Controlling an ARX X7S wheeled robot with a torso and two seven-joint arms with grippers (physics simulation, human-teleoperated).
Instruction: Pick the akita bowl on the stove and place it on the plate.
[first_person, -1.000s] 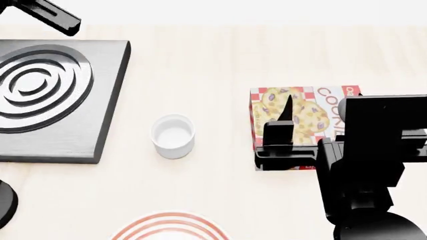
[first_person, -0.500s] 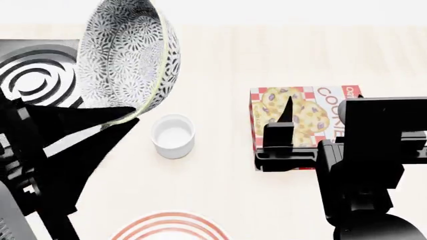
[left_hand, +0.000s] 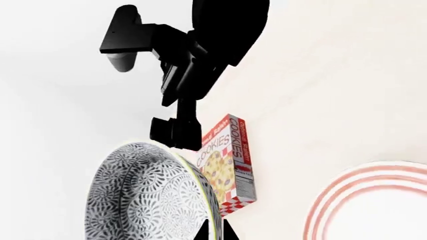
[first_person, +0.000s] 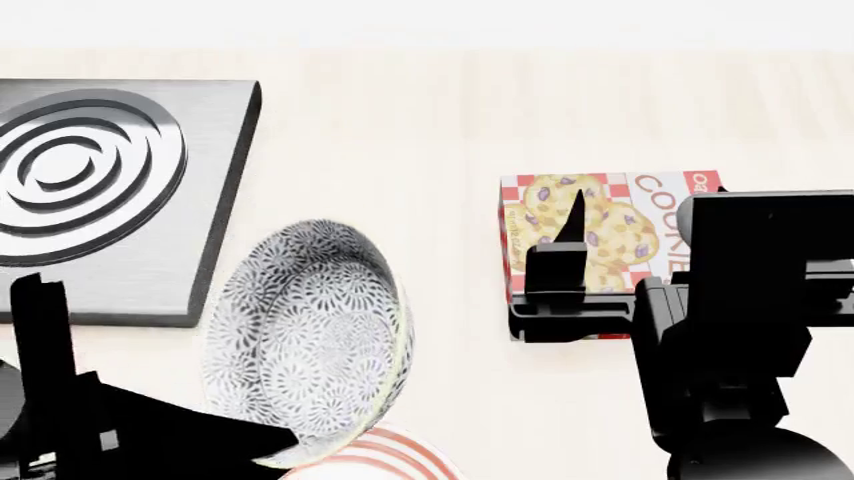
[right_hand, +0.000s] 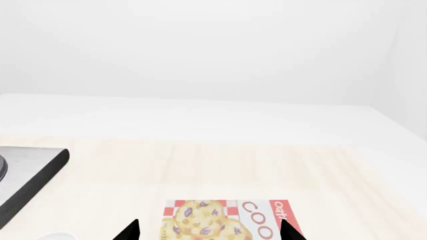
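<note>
The akita bowl (first_person: 307, 340), white with a dense black-grey pattern, hangs tilted on its side above the table, between the stove (first_person: 120, 200) and the plate (first_person: 387, 462). My left gripper (left_hand: 215, 233) is shut on the akita bowl's (left_hand: 147, 195) rim, one fingertip inside and one outside. In the head view the left gripper (first_person: 271, 441) comes in from the lower left under the bowl. Only the plate's (left_hand: 363, 200) red-ringed far edge shows. My right gripper (right_hand: 210, 231) is open over the cookie box, holding nothing.
A cookie box (first_person: 601, 235) lies flat at the right, under my right gripper (first_person: 577, 225). Just the rim of a small white cup (right_hand: 53, 235) shows in the right wrist view; in the head view the bowl hides it. The stove's burner rings are bare.
The left arm has carried the bowl from high over the stove down and toward me, to just above the plate's far edge. The right arm has not moved.
</note>
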